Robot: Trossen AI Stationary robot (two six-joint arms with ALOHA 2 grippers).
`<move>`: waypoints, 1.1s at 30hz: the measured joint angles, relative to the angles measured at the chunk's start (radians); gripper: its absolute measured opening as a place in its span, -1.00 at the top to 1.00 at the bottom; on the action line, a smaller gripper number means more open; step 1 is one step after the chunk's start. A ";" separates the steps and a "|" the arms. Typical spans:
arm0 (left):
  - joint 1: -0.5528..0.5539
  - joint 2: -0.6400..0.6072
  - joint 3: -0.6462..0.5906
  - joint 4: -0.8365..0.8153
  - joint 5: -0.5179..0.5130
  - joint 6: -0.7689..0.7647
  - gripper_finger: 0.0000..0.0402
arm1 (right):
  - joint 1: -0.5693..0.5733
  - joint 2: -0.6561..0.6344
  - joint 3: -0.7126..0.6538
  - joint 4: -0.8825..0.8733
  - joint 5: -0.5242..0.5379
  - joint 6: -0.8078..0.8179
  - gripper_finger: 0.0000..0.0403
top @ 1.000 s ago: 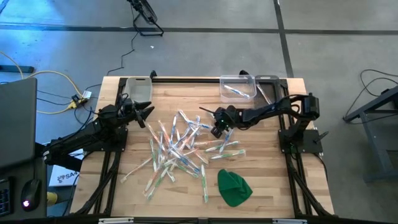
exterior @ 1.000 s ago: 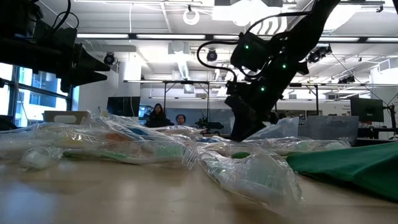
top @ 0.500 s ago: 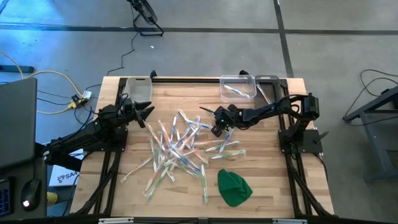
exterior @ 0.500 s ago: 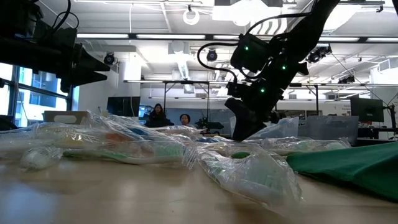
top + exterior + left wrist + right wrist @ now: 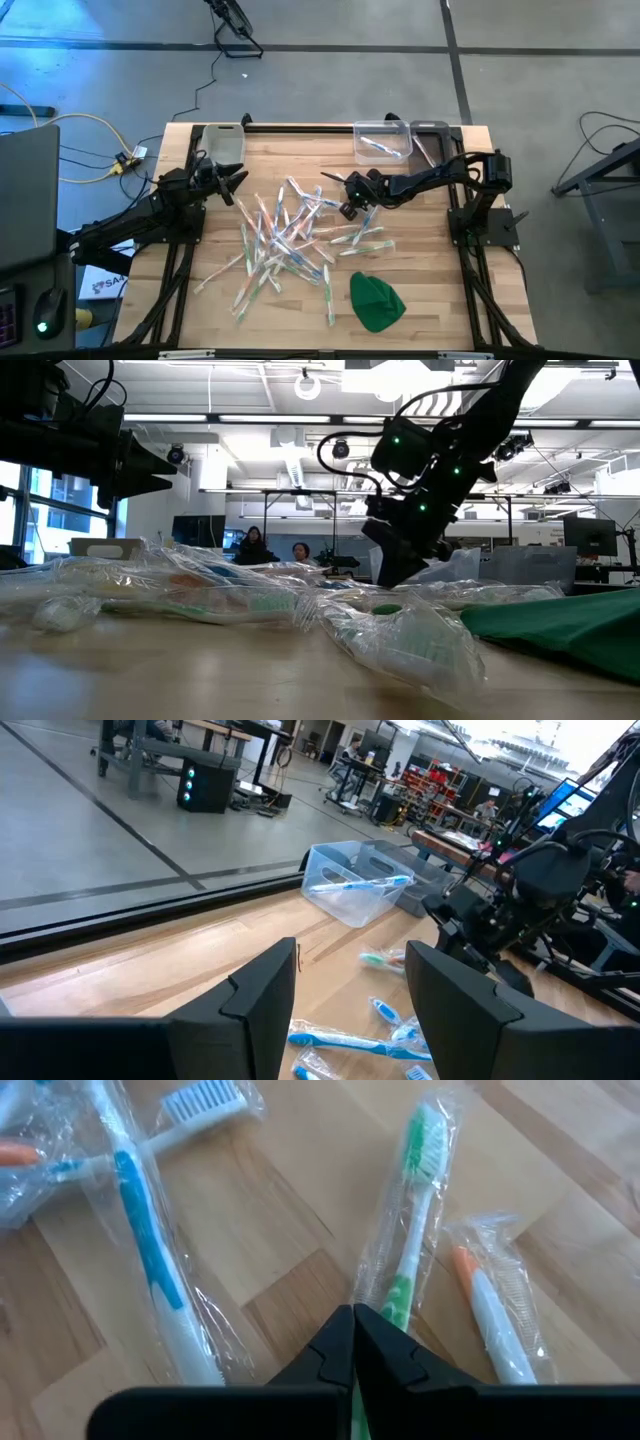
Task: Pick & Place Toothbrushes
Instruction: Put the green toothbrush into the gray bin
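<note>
My green toothbrush (image 5: 408, 1250) lies wrapped on the table (image 5: 420, 290) at the pile's right edge, my right gripper (image 5: 352, 1342) pinched shut at the middle of its handle, and I fear that slippery film slides free on lifting.

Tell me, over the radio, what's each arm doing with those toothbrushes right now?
Right gripper fingers shut on green toothbrush at pile's edge. Left gripper open, waiting by table's left side. One toothbrush already in clear bin. Nothing blocking.
</note>
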 joint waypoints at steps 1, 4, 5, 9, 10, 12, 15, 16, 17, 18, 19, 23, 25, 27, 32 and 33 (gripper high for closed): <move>0.000 0.000 0.000 0.000 0.000 0.000 0.07 | 0.000 0.000 0.000 0.005 0.000 -0.001 0.99; 0.000 0.000 0.000 0.000 0.000 0.000 0.07 | 0.000 -0.002 0.000 0.026 0.000 -0.008 0.99; 0.000 0.000 0.000 0.000 0.000 0.000 0.07 | 0.000 -0.005 0.000 0.031 0.000 -0.018 0.99; 0.000 0.000 0.000 0.000 0.000 0.000 0.07 | 0.000 -0.032 0.000 0.052 -0.003 -0.034 0.99; 0.000 0.000 0.000 0.000 0.000 0.000 0.07 | 0.000 -0.043 0.000 0.056 -0.003 -0.044 0.99; 0.000 0.000 0.000 0.000 0.000 0.000 0.07 | 0.000 -0.061 0.000 0.065 -0.001 -0.057 0.99; 0.000 0.000 0.000 0.000 0.000 0.000 0.07 | 0.000 -0.087 0.002 0.070 -0.006 -0.073 0.99; 0.000 0.000 0.000 0.000 0.000 0.000 0.07 | 0.000 -0.092 0.002 0.071 -0.021 -0.078 0.99; 0.000 0.000 0.000 0.000 0.000 0.000 0.07 | -0.001 -0.095 0.002 0.074 -0.039 -0.079 0.99; 0.000 0.000 0.000 0.000 0.000 0.000 0.07 | -0.002 -0.095 0.003 0.074 -0.061 -0.076 0.99; 0.000 0.000 0.000 0.000 0.000 0.000 0.07 | -0.002 -0.094 0.003 0.069 -0.084 -0.070 0.99; 0.000 0.000 0.000 0.000 0.000 0.000 0.07 | -0.001 -0.093 0.002 0.037 -0.088 -0.037 0.98; 0.000 0.000 0.000 0.000 0.000 0.000 0.07 | 0.003 -0.093 0.002 0.002 -0.033 0.003 0.97; 0.000 0.000 0.000 0.000 0.000 0.000 0.07 | 0.007 -0.093 0.002 -0.026 0.012 0.045 0.94; 0.000 0.000 0.000 0.000 0.000 0.000 0.07 | 0.007 -0.093 0.002 -0.092 0.033 0.108 0.80; 0.000 0.000 0.000 0.000 0.000 0.000 0.07 | 0.007 -0.093 0.002 -0.102 0.034 0.109 0.75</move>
